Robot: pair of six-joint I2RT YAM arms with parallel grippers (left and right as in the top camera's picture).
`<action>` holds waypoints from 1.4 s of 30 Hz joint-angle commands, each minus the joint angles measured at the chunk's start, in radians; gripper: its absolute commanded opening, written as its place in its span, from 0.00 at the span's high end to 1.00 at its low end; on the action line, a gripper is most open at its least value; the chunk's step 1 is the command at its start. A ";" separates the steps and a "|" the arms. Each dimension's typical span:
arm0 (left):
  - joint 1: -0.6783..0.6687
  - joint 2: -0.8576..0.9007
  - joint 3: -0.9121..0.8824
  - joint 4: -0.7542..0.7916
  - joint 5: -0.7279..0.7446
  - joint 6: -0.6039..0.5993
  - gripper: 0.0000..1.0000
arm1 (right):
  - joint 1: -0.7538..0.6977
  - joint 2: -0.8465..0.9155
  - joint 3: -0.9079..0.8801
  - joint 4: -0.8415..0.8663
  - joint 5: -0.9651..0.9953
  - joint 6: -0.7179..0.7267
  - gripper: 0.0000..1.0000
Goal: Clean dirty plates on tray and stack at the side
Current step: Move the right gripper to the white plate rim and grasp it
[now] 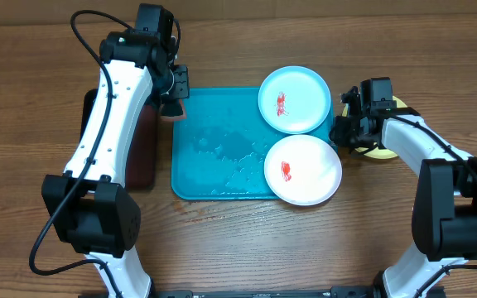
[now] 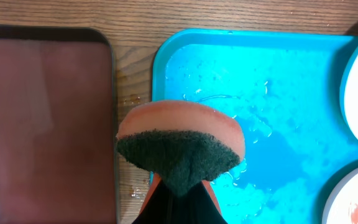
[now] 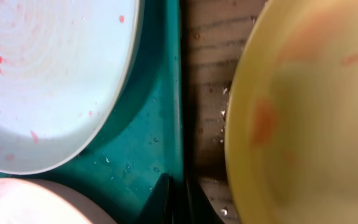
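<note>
The turquoise tray lies mid-table, wet with droplets. On its right part lie the pale cyan plate and, nearer, the white plate, both with red smears. The yellow-green plate lies on the table right of the tray, partly under my right arm; it shows faint orange smears in the right wrist view. My left gripper is shut on an orange sponge with a dark green pad, above the tray's far left corner. My right gripper is shut beside the tray's right rim.
A black tray with a dark-red inside lies left of the turquoise tray, close to its left rim. It also shows in the left wrist view. Water drops lie on the wood between the two trays.
</note>
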 commanded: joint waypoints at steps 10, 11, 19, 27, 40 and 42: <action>0.003 0.000 -0.004 0.001 0.009 -0.006 0.96 | 0.004 -0.014 0.075 -0.072 -0.076 0.007 0.71; 0.003 0.000 -0.004 0.002 0.009 -0.006 0.96 | 0.004 -0.014 0.103 -0.114 -0.094 0.007 0.71; 0.001 0.000 -0.004 -0.004 0.008 -0.006 0.96 | 0.003 -0.014 0.345 -0.483 -0.151 0.054 0.68; 0.000 0.000 -0.004 -0.003 0.009 -0.006 0.96 | 0.003 -0.014 0.365 -0.708 0.008 0.185 0.59; -0.001 0.000 -0.004 0.001 0.012 -0.006 0.96 | 0.006 -0.014 0.132 -0.642 0.022 0.192 0.79; -0.001 0.000 -0.004 0.001 0.012 -0.006 0.96 | 0.006 -0.014 0.114 -0.629 0.021 0.193 0.83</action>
